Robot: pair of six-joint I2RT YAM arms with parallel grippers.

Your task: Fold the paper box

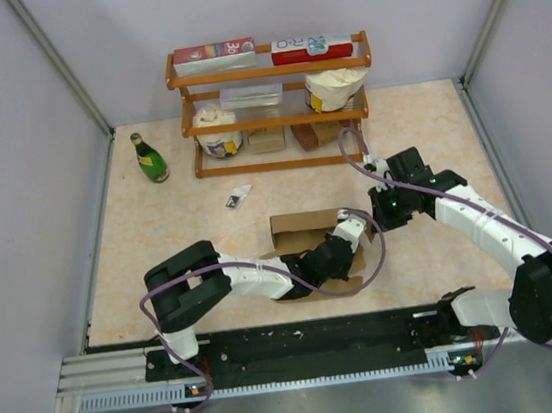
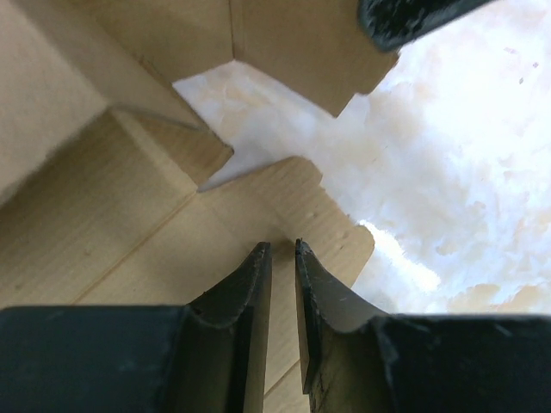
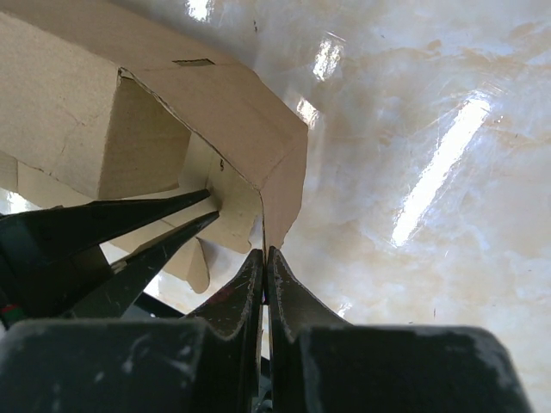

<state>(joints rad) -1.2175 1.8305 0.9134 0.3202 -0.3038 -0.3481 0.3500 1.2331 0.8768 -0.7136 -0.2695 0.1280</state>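
The paper box [image 1: 302, 231] lies in the middle of the table [image 1: 159, 241]. Its long side runs left to right, open side up. My right gripper [image 3: 264, 252] pinches its right end wall. My left gripper [image 2: 282, 248] is over a front flap, fingers a little apart. The shelf [image 1: 269, 70] holds white tubs [image 1: 216, 131].

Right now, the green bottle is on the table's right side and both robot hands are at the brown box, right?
Wrong side: the green bottle stands on the left side of the table, as the top view shows. The left gripper and right gripper are at the brown box.
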